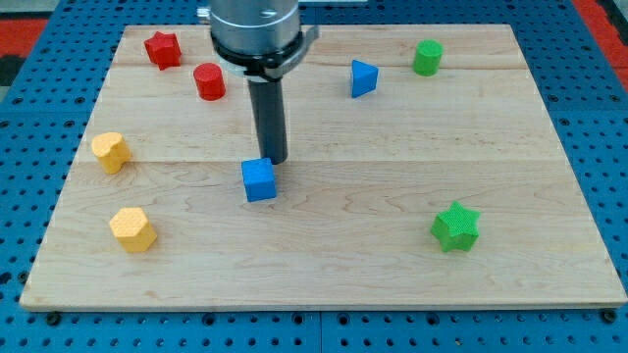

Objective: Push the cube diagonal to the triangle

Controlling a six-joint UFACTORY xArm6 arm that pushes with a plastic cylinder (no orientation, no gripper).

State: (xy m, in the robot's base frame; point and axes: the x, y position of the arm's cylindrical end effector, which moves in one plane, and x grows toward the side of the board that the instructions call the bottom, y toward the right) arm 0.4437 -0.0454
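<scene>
A blue cube (259,179) sits on the wooden board a little left of its middle. A blue triangle (363,77) stands near the view's top, right of centre. My tip (275,161) is at the cube's top right edge, touching it or nearly so. The dark rod rises from there to the arm's grey end at the view's top.
A red star (163,48) and a red cylinder (209,80) are at the top left. Two yellow blocks (110,151) (132,228) lie along the left side. A green cylinder (427,57) is at the top right, a green star (455,226) at the lower right.
</scene>
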